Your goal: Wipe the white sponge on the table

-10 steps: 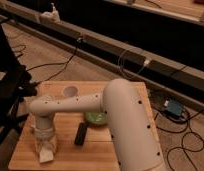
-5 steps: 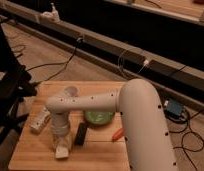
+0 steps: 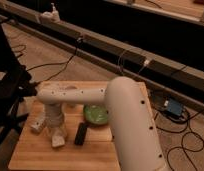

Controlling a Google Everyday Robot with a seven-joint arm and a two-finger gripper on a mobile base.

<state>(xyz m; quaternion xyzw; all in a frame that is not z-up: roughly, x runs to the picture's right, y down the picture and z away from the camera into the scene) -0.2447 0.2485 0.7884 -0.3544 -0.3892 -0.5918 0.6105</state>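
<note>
White sponge (image 3: pixel 58 141) moves with end effector (image 3: pixel 57 134) on bamboo-plank bench (image 3: pixel 40 159); grip state unclear. Black bar (image 3: pixel 81 134) right, green dish (image 3: pixel 97 115) beyond, white tube (image 3: pixel 37 123) left.

table (image 3: pixel 95 155) bears white sponge (image 3: pixel 58 141), black bar (image 3: pixel 81 134), green bowl (image 3: pixel 96 114), tube (image 3: pixel 37 123); pincer (image 3: pixel 57 134) over sponge.

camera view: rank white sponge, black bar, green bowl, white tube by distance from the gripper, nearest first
Gripper is low over the table's front left.
1. white sponge, right at its tip
2. black bar, on the bowl side
3. white tube, at the table's left edge
4. green bowl, behind the bar
</note>
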